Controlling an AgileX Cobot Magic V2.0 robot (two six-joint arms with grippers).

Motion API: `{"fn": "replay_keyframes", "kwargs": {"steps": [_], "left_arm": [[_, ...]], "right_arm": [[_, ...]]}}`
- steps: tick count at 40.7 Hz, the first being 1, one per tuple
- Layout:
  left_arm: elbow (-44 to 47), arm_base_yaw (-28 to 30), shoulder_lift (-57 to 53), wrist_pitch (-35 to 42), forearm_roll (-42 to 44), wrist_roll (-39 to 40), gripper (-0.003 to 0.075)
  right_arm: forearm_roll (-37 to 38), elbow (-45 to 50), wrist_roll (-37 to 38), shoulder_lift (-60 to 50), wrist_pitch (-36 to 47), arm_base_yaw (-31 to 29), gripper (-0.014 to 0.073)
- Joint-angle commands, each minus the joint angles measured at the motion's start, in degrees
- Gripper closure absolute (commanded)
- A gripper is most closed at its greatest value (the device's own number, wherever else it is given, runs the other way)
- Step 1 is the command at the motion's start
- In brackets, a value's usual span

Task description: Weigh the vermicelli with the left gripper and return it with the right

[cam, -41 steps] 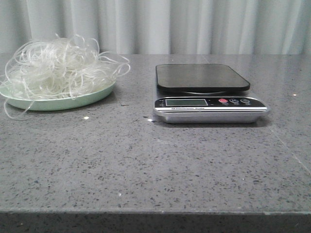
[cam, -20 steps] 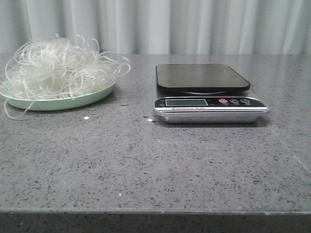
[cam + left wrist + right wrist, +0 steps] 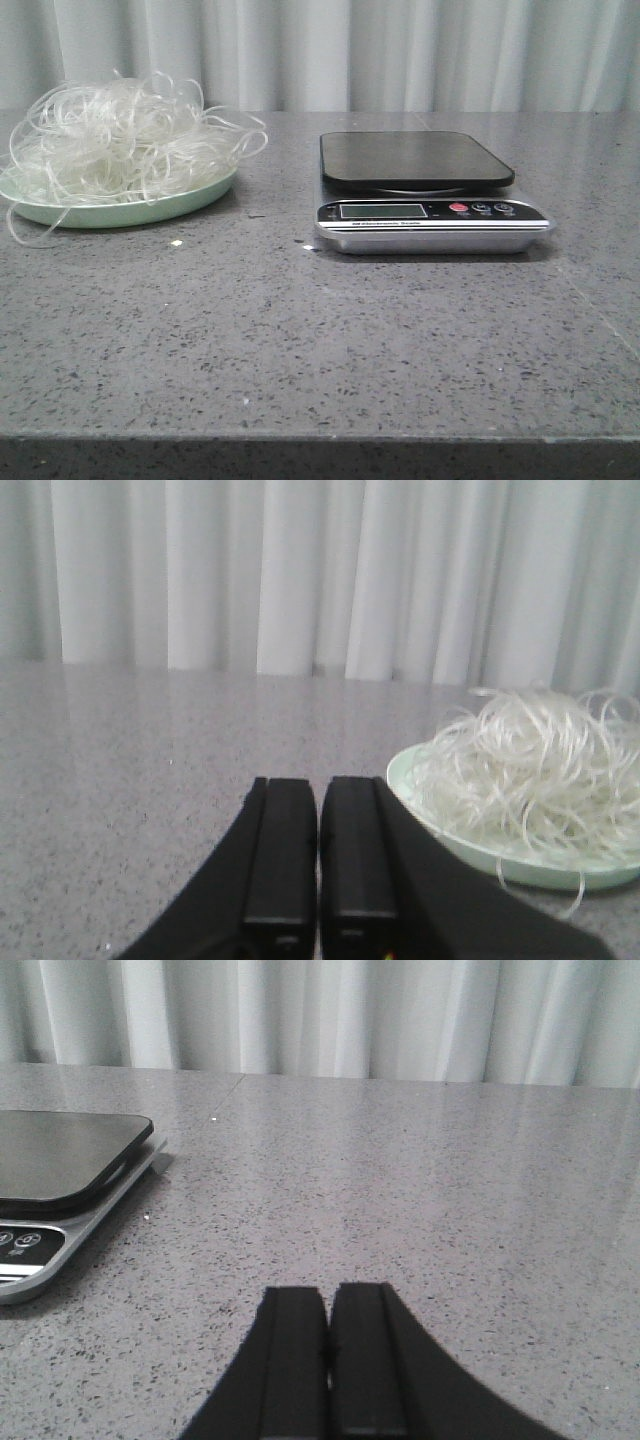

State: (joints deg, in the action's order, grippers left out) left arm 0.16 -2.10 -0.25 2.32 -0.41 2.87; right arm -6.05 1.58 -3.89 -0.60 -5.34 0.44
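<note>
The vermicelli (image 3: 118,135) is seen at the upper left of the front view, piled as a loose whitish tangle on a pale green plate (image 3: 150,211) that rests on the grey speckled countertop (image 3: 300,340). Several looping strands hang over the plate's rim, and one is draped down onto the countertop at the far left edge of the frame. A digital kitchen scale (image 3: 430,195) is placed right of centre, well apart from the plate; its dark weighing platform (image 3: 415,158) is bare, and a small display and a red button are visible on its silver front panel. A pale curtain (image 3: 400,50) fills the background.

Neither arm is visible in the front view. In the left wrist view, the left gripper (image 3: 318,815) is seen with its two black fingers pressed together and nothing clamped between them; the plate of vermicelli lies at the right of that frame, near the fingers but not touched by them. In the right wrist view, the right gripper (image 3: 328,1320) is likewise clenched on nothing, with the scale at the left edge of that frame.
</note>
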Motion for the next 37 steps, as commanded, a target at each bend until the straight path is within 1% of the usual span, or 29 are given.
{"fn": "replay_keyframes", "kwargs": {"steps": [1,4,7,13,18,23,26,28,30,35,37], "left_arm": [[0.2,0.1,-1.1,10.9,-0.4,0.5,0.0583],[-1.5,0.1,-1.0,14.7,-0.4,0.5,0.0583],[-6.0,0.1,-0.5,12.6,0.4,0.5,0.0583],[-20.4,0.0,4.2,3.6,2.5,0.5,0.0584],[-34.3,-0.1,12.1,-5.8,2.6,0.5,0.0583],[-44.5,-0.1,20.5,-14.7,2.6,0.1,0.0582],[-48.6,-0.1,25.9,-18.5,2.5,-1.5,0.0580],[-51.2,-0.1,29.6,-21.0,1.2,-3.7,0.0556],[-53.1,-0.2,32.5,-22.6,-1.2,-6.3,0.0510],[-56.0,-2.4,39.0,-25.9,-5.9,-12.5,0.0344],[-56.6,-3.5,41.3,-27.1,-6.2,-12.8,0.0290]], "right_arm": [[0.5,-0.4,-0.1,-0.9,4.2,-0.2,0.0442],[0.5,-0.4,-0.1,-0.9,4.2,-0.2,0.0442],[0.5,-0.4,-0.1,-0.9,4.2,-0.2,0.0442],[0.5,-0.4,-0.1,-0.9,4.3,-0.2,0.0442],[0.5,-0.4,-0.1,-0.9,4.3,-0.2,0.0442],[0.5,-0.4,-0.1,-0.9,4.3,-0.2,0.0442],[0.5,-0.4,-0.1,-0.9,4.3,-0.2,0.0442],[0.5,-0.4,-0.1,-0.9,4.3,-0.2,0.0442],[0.5,-0.4,-0.1,-0.9,4.3,-0.2,0.0442],[0.5,-0.4,-0.1,-0.9,4.3,-0.2,0.0442],[0.5,-0.4,-0.1,-0.9,4.3,-0.2,0.0442]]}}
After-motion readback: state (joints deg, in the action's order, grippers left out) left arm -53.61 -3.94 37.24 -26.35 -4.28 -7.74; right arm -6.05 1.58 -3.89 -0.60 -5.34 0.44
